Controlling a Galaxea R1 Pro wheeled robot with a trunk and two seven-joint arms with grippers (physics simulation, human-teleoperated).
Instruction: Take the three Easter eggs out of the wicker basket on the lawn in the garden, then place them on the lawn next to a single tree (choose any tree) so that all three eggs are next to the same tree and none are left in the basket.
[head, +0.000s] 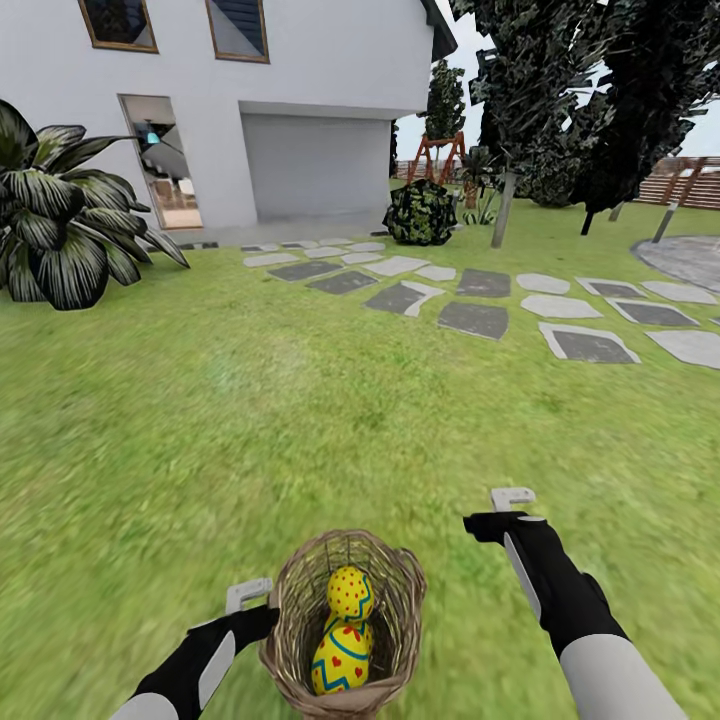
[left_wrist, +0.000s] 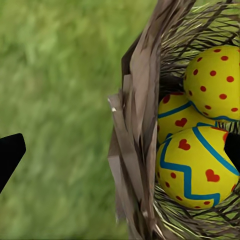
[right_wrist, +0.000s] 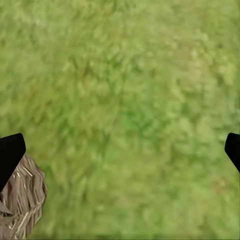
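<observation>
The wicker basket (head: 345, 625) sits on the lawn (head: 300, 420) right in front of me. In the head view two Easter eggs show inside it, one upper egg (head: 350, 592) and one lower egg (head: 342, 655). The left wrist view shows all three eggs (left_wrist: 195, 170) packed together behind the braided rim (left_wrist: 135, 150). My left gripper (head: 248, 595) is open at the basket's left rim, its fingers spread to either side of that rim. My right gripper (head: 512, 497) hangs open over bare grass to the basket's right, holding nothing. A pale-trunked tree (head: 503, 208) stands far ahead.
Grey stepping stones (head: 475, 318) cross the lawn ahead. A white house (head: 300, 110) stands behind them, a big striped-leaf plant (head: 60, 225) at left, a round shrub (head: 420, 212) near the tree, dark trees (head: 640, 90) and a wooden fence (head: 690, 185) at right.
</observation>
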